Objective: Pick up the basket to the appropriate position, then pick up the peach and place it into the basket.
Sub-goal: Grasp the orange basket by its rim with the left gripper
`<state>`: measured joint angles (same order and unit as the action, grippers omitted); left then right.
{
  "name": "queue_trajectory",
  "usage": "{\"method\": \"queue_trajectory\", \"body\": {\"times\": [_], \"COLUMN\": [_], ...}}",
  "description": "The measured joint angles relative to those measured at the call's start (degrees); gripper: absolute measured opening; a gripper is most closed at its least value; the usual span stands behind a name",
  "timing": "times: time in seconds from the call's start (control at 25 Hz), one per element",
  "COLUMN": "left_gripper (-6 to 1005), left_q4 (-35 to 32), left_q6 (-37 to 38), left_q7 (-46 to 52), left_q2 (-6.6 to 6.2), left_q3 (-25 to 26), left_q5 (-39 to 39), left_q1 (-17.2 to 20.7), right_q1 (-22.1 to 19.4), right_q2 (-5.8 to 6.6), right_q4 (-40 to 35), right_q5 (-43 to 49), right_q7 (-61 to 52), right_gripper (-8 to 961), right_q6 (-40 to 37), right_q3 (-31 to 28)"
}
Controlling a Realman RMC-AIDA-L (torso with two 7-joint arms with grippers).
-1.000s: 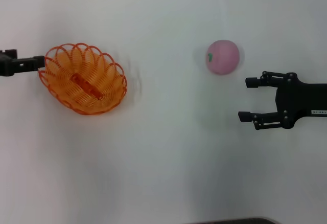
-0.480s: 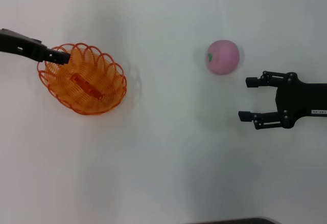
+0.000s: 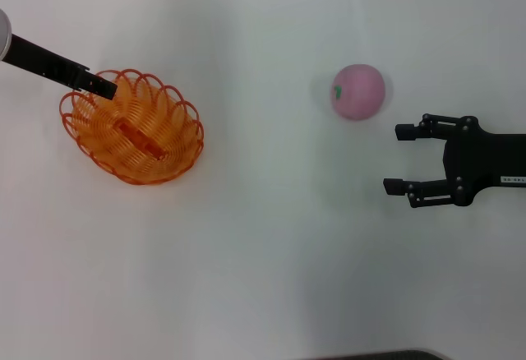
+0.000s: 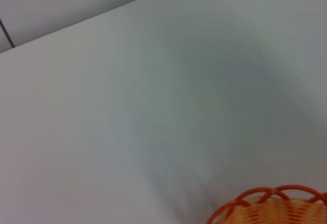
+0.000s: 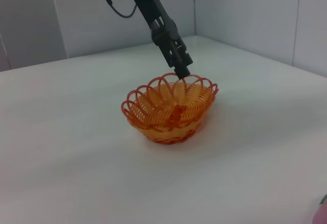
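Observation:
The orange wire basket (image 3: 131, 126) sits at the left of the white table (image 3: 263, 253); the right wrist view shows the basket (image 5: 171, 109) resting flat. My left gripper (image 3: 103, 87) slants down from the far left, its narrow tip open at the basket's far-left rim. From the right wrist, the left gripper (image 5: 181, 69) meets the rim from above. A piece of basket rim (image 4: 271, 206) shows in the left wrist view. The pink peach (image 3: 358, 91) with its green mark lies right of centre. My right gripper (image 3: 397, 159) is open, just right of and nearer than the peach, touching nothing.
Bare white tabletop stretches between the basket and the peach and across the near half. Grey walls (image 5: 245, 14) rise behind the table's far edge and corner.
The left arm has swung from lying level at the basket's left rim to slanting down from the far left. The basket stayed in place. The right arm and the peach stayed still.

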<state>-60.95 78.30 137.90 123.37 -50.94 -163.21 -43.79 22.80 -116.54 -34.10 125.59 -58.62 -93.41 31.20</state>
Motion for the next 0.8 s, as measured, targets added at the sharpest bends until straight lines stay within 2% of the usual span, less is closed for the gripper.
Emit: {"method": "queue_trajectory", "body": {"times": [0.28,0.48,0.8], "left_gripper": [889,884,873], "left_q4": [1.8,5.2,5.9], "left_q6": [-2.8,-5.5,-7.1], "left_q7": [1.4,1.5,1.4], "left_q2": [-0.05,-0.64,-0.93], "left_q3": [-3.0,-5.4,-6.1], "left_q5": [-0.5,-0.5,-0.5], "left_q1": [-0.4,-0.9,-0.8], "right_q1": [0.1,0.1,0.2], "right_q2": [0.0,0.0,0.0], "right_q4": [0.0,0.0,0.0], "right_q5": [0.0,0.0,0.0], "right_q7": [0.0,0.0,0.0], "right_gripper": [899,899,899], "right_q6": [0.0,0.0,0.1], "right_q3": [0.4,0.5,0.6]}}
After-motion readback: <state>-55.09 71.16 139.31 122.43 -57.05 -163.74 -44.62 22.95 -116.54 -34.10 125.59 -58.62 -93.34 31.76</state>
